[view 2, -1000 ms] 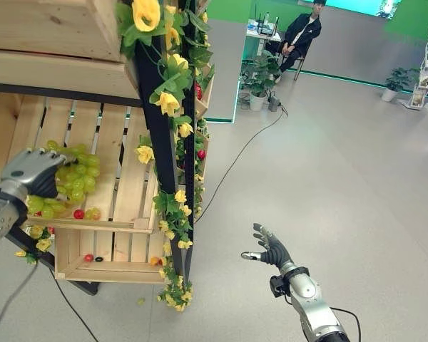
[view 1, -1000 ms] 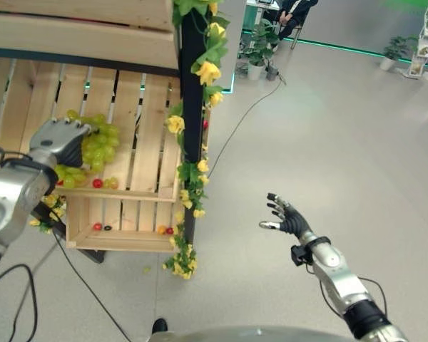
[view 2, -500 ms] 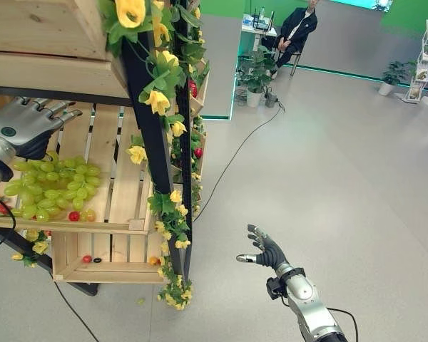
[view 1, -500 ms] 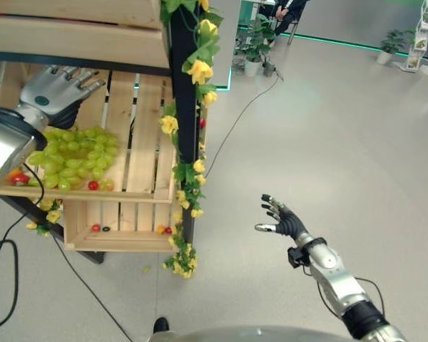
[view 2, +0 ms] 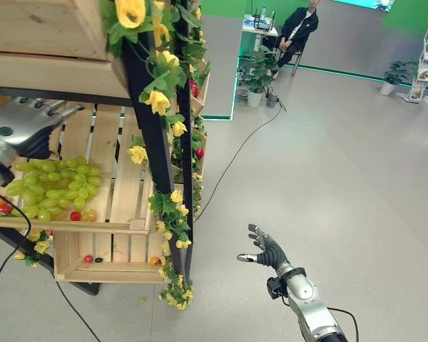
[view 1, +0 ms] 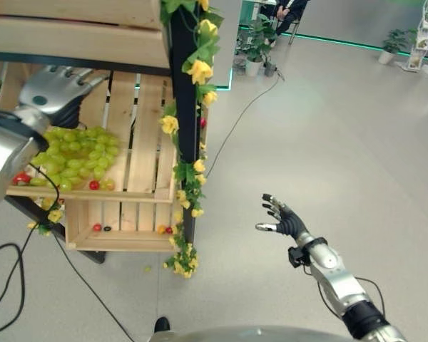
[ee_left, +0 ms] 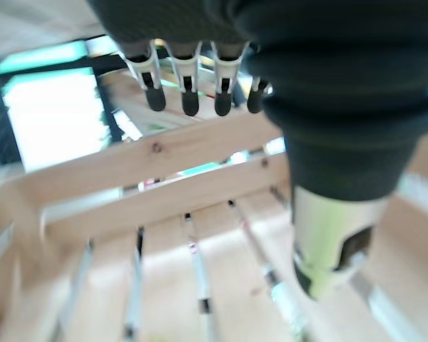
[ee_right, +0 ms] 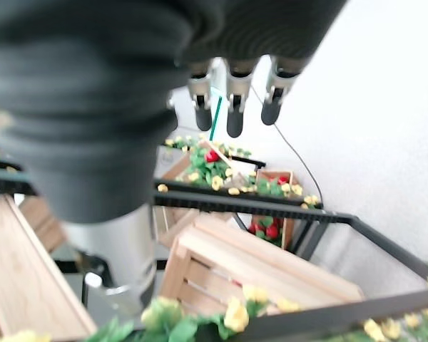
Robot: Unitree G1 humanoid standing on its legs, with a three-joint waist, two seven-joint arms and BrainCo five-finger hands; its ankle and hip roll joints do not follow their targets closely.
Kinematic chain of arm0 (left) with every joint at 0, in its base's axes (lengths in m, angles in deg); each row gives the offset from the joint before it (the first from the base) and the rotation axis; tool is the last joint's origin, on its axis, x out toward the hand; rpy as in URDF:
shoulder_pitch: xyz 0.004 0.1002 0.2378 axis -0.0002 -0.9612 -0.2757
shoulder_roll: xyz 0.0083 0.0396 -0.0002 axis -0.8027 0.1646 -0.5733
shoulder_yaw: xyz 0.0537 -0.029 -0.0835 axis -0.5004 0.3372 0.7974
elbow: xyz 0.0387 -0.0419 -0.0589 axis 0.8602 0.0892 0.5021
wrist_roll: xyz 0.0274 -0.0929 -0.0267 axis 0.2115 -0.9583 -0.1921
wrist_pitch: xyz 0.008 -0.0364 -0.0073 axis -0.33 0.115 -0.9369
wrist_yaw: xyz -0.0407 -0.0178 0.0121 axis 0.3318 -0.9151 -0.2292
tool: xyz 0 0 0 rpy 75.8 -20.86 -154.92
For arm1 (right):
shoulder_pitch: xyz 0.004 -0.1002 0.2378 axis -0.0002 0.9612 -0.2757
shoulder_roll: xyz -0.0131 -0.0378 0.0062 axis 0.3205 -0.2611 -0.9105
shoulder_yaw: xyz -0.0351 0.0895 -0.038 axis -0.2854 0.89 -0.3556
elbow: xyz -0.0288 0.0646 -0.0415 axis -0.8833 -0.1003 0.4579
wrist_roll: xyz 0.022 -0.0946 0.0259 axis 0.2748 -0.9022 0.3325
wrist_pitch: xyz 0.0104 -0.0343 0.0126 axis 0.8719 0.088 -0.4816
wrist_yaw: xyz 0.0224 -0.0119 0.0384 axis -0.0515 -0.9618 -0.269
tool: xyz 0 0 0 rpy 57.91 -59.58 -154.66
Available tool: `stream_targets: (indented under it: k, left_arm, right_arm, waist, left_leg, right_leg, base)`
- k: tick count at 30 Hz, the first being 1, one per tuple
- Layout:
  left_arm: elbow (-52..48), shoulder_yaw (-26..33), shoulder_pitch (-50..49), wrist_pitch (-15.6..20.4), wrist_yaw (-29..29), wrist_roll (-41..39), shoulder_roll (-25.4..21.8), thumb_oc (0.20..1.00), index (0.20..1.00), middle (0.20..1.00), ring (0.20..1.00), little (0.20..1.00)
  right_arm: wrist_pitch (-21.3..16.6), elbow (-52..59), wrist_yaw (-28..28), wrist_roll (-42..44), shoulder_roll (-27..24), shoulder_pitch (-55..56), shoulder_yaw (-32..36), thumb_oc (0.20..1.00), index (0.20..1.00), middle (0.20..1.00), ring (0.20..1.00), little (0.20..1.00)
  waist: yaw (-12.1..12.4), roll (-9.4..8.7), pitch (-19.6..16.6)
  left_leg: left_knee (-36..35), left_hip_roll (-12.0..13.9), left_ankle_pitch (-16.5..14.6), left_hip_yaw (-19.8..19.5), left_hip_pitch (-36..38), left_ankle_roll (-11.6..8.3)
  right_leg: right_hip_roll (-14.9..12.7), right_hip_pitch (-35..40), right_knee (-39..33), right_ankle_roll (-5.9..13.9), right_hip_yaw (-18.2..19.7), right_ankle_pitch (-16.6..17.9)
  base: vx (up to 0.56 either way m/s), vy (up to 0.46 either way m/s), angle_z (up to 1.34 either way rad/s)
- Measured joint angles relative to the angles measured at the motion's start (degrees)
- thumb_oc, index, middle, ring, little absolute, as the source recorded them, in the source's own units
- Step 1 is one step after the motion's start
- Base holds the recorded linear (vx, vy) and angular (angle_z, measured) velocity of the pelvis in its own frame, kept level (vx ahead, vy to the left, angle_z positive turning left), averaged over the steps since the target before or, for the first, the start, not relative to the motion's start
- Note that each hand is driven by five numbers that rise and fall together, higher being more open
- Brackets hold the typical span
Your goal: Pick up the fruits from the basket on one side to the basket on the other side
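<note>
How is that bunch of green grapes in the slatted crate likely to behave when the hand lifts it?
The green grapes sprawl loosely across the wooden crate, so the bunch will probably sag and drape rather than hold shape. Round berries look apt to detach and roll. The left hand, open above them, would likely need a gentle, cupping hold.

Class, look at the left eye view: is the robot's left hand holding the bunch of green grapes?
No: the left hand hovers open above the bunch of green grapes, which lies in the wooden crate.
</note>
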Motion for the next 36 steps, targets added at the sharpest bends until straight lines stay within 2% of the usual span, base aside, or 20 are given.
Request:
stream_targets:
  k: [3, 5, 6, 7, 9, 12, 13, 14, 16, 18, 22, 27, 31, 32, 34, 36]
  left_arm:
    - [-1.31, 4.89, -6.46, -0.55, -0.19, -5.39, 6.13, 1.000, 1.000, 1.000, 1.000, 1.000]
    - [-2.62, 8.79, -12.22, -0.53, -0.36, -9.28, 12.82, 1.000, 1.000, 1.000, 1.000, 1.000]
    - [-3.29, 10.63, -13.79, -0.36, -0.43, -12.22, 17.33, 1.000, 1.000, 1.000, 1.000, 1.000]
    - [-3.46, 11.51, -15.87, -0.02, -0.60, -20.55, 27.16, 1.000, 1.000, 1.000, 1.000, 1.000]
    - [-3.50, 9.91, -19.15, 0.79, -0.01, -26.87, 30.92, 1.000, 1.000, 1.000, 1.000, 1.000]
    - [-6.16, 8.91, -20.10, 4.38, 2.21, -40.65, 36.72, 1.000, 1.000, 1.000, 1.000, 1.000]
    - [-6.34, 8.83, -20.29, 4.81, 2.47, -42.75, 37.77, 1.000, 1.000, 1.000, 1.000, 1.000]
    - [-6.37, 8.72, -20.20, 6.29, 2.99, -47.47, 41.04, 1.000, 1.000, 1.000, 1.000, 1.000]
    - [-6.57, 7.84, -20.14, 7.16, 3.96, -51.98, 42.75, 1.000, 1.000, 1.000, 1.000, 1.000]
    - [-6.37, 7.25, -20.12, 7.60, 4.81, -53.26, 42.78, 1.000, 1.000, 1.000, 1.000, 1.000]
    - [-5.00, 6.44, -19.78, 10.08, 7.05, -57.76, 46.31, 1.000, 1.000, 1.000, 1.000, 1.000]
    - [-1.60, 2.89, -20.49, 11.17, 9.76, -61.35, 48.16, 1.000, 1.000, 1.000, 1.000, 1.000]
    - [4.84, -0.52, -23.36, 7.46, 10.72, -61.38, 48.48, 1.000, 1.000, 1.000, 1.000, 1.000]
    - [6.45, -1.02, -24.34, 6.81, 10.74, -61.37, 48.86, 1.000, 1.000, 1.000, 1.000, 1.000]
    - [6.97, -1.00, -25.05, 6.60, 10.61, -61.15, 48.88, 1.000, 1.000, 1.000, 1.000, 1.000]
    - [6.96, -0.99, -25.07, 6.69, 10.45, -60.84, 48.88, 1.000, 1.000, 1.000, 1.000, 1.000]
  right_arm:
    - [0.01, -0.21, 0.62, 0.00, -0.05, -0.01, 1.87, 1.000, 1.000, 1.000, 1.000, 1.000]
    - [-0.02, -0.02, 0.88, -0.01, 0.04, -0.05, 2.81, 1.000, 1.000, 1.000, 1.000, 1.000]
    - [-0.03, 0.38, 0.97, -0.01, 0.18, 0.10, 3.14, 1.000, 1.000, 1.000, 1.000, 1.000]
    - [-0.04, 0.52, 1.08, 0.00, 0.46, 0.88, 4.56, 1.000, 1.000, 1.000, 1.000, 1.000]
    - [-0.01, 0.35, 1.08, -0.01, 0.45, 1.37, 4.83, 1.000, 1.000, 1.000, 1.000, 1.000]
    - [-0.23, 1.36, 1.13, 0.01, 0.64, 2.17, 6.71, 1.000, 1.000, 1.000, 1.000, 1.000]
    - [-0.32, 1.76, 1.13, 0.01, 0.76, 2.33, 6.79, 1.000, 1.000, 1.000, 1.000, 1.000]
    - [-0.59, 2.42, 1.12, 0.01, 0.92, 2.68, 6.99, 1.000, 1.000, 1.000, 1.000, 1.000]
    - [-0.89, 2.46, 1.29, 0.01, 1.10, 3.16, 7.77, 1.000, 1.000, 1.000, 1.000, 1.000]
    - [-1.14, 2.41, 1.75, 0.01, 1.12, 3.50, 8.10, 1.000, 1.000, 1.000, 1.000, 1.000]
    - [-1.92, 2.36, 2.88, 0.05, 1.17, 3.63, 8.80, 1.000, 1.000, 1.000, 1.000, 1.000]
    - [-2.78, 2.32, 4.09, 0.10, 1.48, 4.02, 10.68, 1.000, 1.000, 1.000, 1.000, 1.000]
    - [-3.92, 2.32, 4.53, 0.12, 2.82, 3.71, 11.08, 1.000, 1.000, 1.000, 1.000, 1.000]
    - [-4.12, 2.32, 4.73, 0.12, 3.14, 3.72, 11.10, 1.000, 1.000, 1.000, 1.000, 1.000]
    - [-4.21, 2.32, 5.25, 0.12, 3.90, 3.73, 11.43, 1.000, 1.000, 1.000, 1.000, 1.000]
    - [-4.28, 2.33, 5.67, 0.12, 4.24, 3.72, 11.65, 1.000, 1.000, 1.000, 1.000, 1.000]
  waist:
    - [1.03, 0.12, -0.03]
    - [2.07, 0.21, -0.09]
    - [2.14, 0.37, -0.16]
    - [2.75, 0.64, -0.23]
    - [3.31, 0.53, -0.30]
    - [4.48, 0.59, -0.51]
    - [4.47, 0.63, -0.50]
    - [4.45, 0.75, -0.49]
    - [4.68, 1.09, -0.43]
    - [4.52, 1.31, -0.48]
    - [4.74, 1.92, -0.07]
    - [6.46, 1.70, 0.25]
    - [6.29, 0.52, 1.46]
    - [6.28, -0.37, 2.14]
    - [6.33, -1.31, 2.60]
    - [6.34, -1.40, 2.65]
  left_leg:
    - [0.00, 0.03, -0.05, -0.06, 0.08, -0.05]
    - [0.00, -0.04, -0.09, -0.19, 0.07, -0.07]
    - [-0.01, -0.11, -0.10, -0.20, 0.07, -0.06]
    - [-0.01, -0.16, -0.10, -0.50, -0.05, -0.06]
    - [0.00, 0.07, -0.06, -1.47, -0.65, -0.09]
    - [-0.01, -0.29, -0.03, -2.06, -0.90, -0.01]
    - [-0.01, -0.32, 0.01, -2.24, -1.12, 0.04]
    - [-0.01, -0.49, 0.16, -2.97, -1.63, 0.20]
    - [-0.01, -0.62, 0.20, -3.26, -1.90, 0.25]
    - [0.00, -0.79, 0.28, -3.66, -2.23, 0.35]
    - [0.00, -1.43, 0.42, -4.76, -2.65, 0.49]
    - [0.00, -1.81, 0.49, -6.20, -3.37, 0.55]
    - [0.01, -1.97, 0.54, -6.49, -3.56, 0.61]
    - [0.01, -1.98, 0.54, -6.53, -3.60, 0.62]
    - [0.01, -1.99, 0.53, -6.52, -3.64, 0.62]
    - [0.01, -2.12, 0.51, -6.50, -3.65, 0.63]
  right_leg:
    - [0.02, -0.03, -0.01, -0.01, -0.05, -0.01]
    - [-0.02, 0.09, 0.00, 0.01, -0.16, -0.02]
    - [-0.12, 0.06, -0.01, 0.03, -0.16, -0.01]
    - [-0.14, 0.06, -0.01, 0.04, -0.33, 0.01]
    - [0.23, 0.01, -0.01, -0.07, -1.24, -0.07]
    - [-0.07, 0.20, -0.01, 0.02, -1.79, -0.09]
    - [-0.07, 0.11, -0.01, 0.05, -1.94, -0.08]
    - [-0.11, 0.13, -0.01, 0.06, -2.72, -0.07]
    - [-0.20, 0.12, -0.01, 0.12, -3.22, -0.10]
    - [-0.26, 0.08, -0.01, 0.22, -3.65, -0.18]
    - [-0.62, 0.49, -0.01, 0.51, -5.21, -0.38]
    - [-0.69, 0.94, -0.01, 0.82, -6.91, -0.72]
    - [-0.84, 0.90, -0.01, 0.85, -7.28, -0.74]
    - [-0.84, 0.87, -0.01, 0.84, -7.33, -0.77]
    - [-0.86, 0.85, -0.01, 0.83, -7.77, -0.78]
    - [-1.00, 0.84, -0.01, 0.84, -7.83, -0.78]
  base:
    - [0.00, 0.000, 0.00]
    - [0.00, 0.000, 0.00]
    - [-0.02, 0.011, 0.03]
    - [-0.02, 0.015, 0.11]
    - [-0.02, 0.013, 0.18]
    - [-0.02, 0.004, 0.10]
    - [-0.03, 0.002, 0.21]
    - [-0.01, 0.000, 0.20]
    - [-0.01, 0.001, 0.15]
    - [0.00, -0.002, 0.16]
    - [-0.01, -0.017, 0.16]
    - [-0.01, -0.017, 0.15]
    - [-0.01, -0.005, 0.04]
    - [0.00, 0.000, 0.00]
    - [0.00, 0.000, 0.00]
    - [0.00, 0.000, 0.00]
